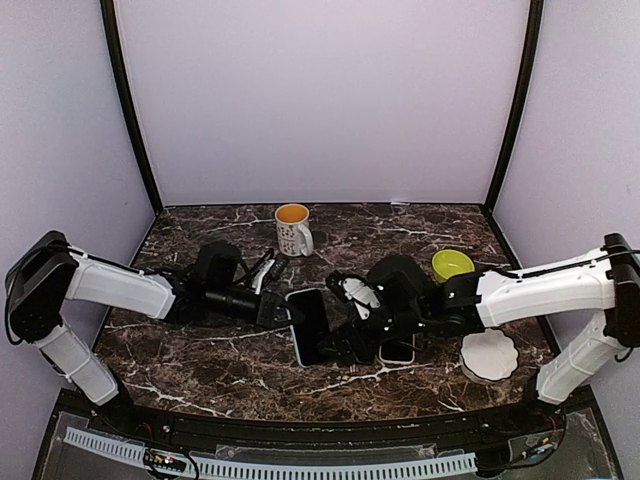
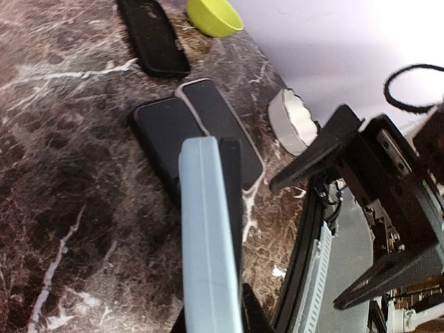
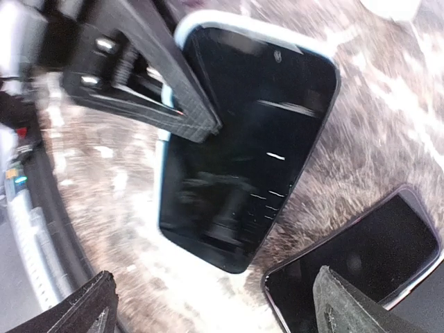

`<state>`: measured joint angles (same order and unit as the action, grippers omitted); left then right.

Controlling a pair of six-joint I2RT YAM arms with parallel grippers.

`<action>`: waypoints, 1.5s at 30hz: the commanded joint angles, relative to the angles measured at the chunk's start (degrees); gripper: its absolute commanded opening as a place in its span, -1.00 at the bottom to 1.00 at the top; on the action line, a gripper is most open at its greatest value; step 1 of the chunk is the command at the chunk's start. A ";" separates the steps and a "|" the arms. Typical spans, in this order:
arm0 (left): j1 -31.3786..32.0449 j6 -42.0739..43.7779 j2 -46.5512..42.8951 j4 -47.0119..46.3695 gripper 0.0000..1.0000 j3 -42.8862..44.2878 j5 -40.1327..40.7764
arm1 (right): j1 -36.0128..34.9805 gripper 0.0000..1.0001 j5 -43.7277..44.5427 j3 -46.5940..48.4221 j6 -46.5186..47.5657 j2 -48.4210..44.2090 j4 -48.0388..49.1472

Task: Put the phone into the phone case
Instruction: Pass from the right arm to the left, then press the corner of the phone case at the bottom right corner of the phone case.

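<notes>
Left gripper [image 1: 274, 308]: jaws closed on one long edge of the light-blue phone case [image 2: 207, 236], with one finger lapping onto the screen of the phone [image 3: 253, 139]. The phone sits face up in the case near table centre; the pair is lifted off the table. Right gripper [image 3: 215, 281]: jaws spread wide, held over one end of the phone, touching nothing we can see. Blue rim shows round the phone's other end. At the corner nearest the right wrist camera no rim is visible, so we judge that end may not be seated. Risks: a press from the right while the left finger covers the edge could jam the phone against that finger rather than snap it home. An off-centre press could twist the case out of the left grip. Two spare phones [image 1: 397, 351] lie just beside the case, and a wide jaw descending could knock them. Room: open marble toward the front edge. The mug [image 1: 293, 229], green bowl [image 1: 452, 264] and white dish [image 1: 489, 356] stand well apart.
</notes>
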<state>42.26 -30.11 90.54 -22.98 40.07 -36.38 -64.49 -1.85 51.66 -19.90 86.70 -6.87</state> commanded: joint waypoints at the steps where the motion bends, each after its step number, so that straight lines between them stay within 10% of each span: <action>1: 0.64 3.40 -8.55 -9.79 -1.00 -0.46 -10.50 | 2.82 0.97 -13.39 -2.44 5.83 -8.63 6.21; 12: 0.88 9.81 -18.15 -7.50 -1.00 6.72 -21.08 | 3.50 0.63 -26.47 -1.57 4.52 -14.01 11.43; 23: 1.58 10.63 -18.24 -7.16 -1.00 10.81 -22.92 | 3.42 -0.36 -26.68 -0.61 5.69 -15.21 11.87; 27: 3.30 11.24 -18.00 -5.87 -1.00 12.20 -20.28 | 3.23 -1.00 -24.18 -0.37 4.43 -14.29 13.45; 32: 4.76 12.99 -17.16 -1.57 -0.91 13.24 -15.37 | 3.24 -1.00 -21.95 -0.57 2.31 -16.07 18.35; 40: 7.08 13.72 -17.06 -0.49 -0.01 12.74 -8.57 | 3.14 -1.00 -21.06 1.14 1.88 -17.44 19.79; 45: 7.84 10.35 -17.23 -5.17 -0.56 11.35 -6.38 | 3.01 -1.00 -22.20 1.01 2.81 -17.39 19.57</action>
<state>49.41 -18.09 74.02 -23.51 51.81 -44.77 -61.25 -24.18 49.87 -17.23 71.13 5.80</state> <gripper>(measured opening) 0.354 0.097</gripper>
